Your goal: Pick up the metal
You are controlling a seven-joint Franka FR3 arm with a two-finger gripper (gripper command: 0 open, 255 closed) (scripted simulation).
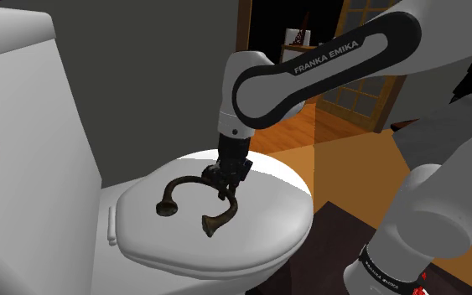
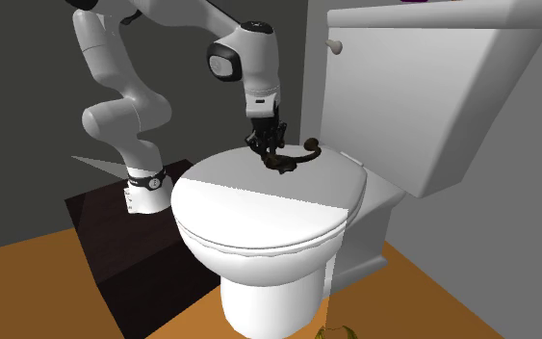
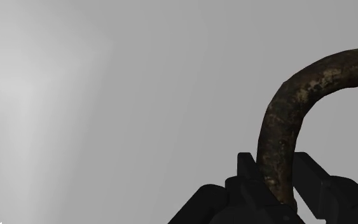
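One curved dark-brown metal bar (image 1: 175,186) lies on a white toilet's closed lid (image 1: 272,219), clamped in the black gripper (image 1: 228,188).
In the shoulder view, rightward from the single white tank (image 1: 24,100): the U-shaped bar's two flared ends point toward the view's lower edge, and its span runs left to right. The two fingers (image 3: 246,167) pinch its right-hand limb beneath the one white arm (image 1: 326,63).

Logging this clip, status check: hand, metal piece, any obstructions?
Hand shut on curved dark metal piece, mid-arc. Piece low over toilet lid, lift not evident. Nothing in the way.
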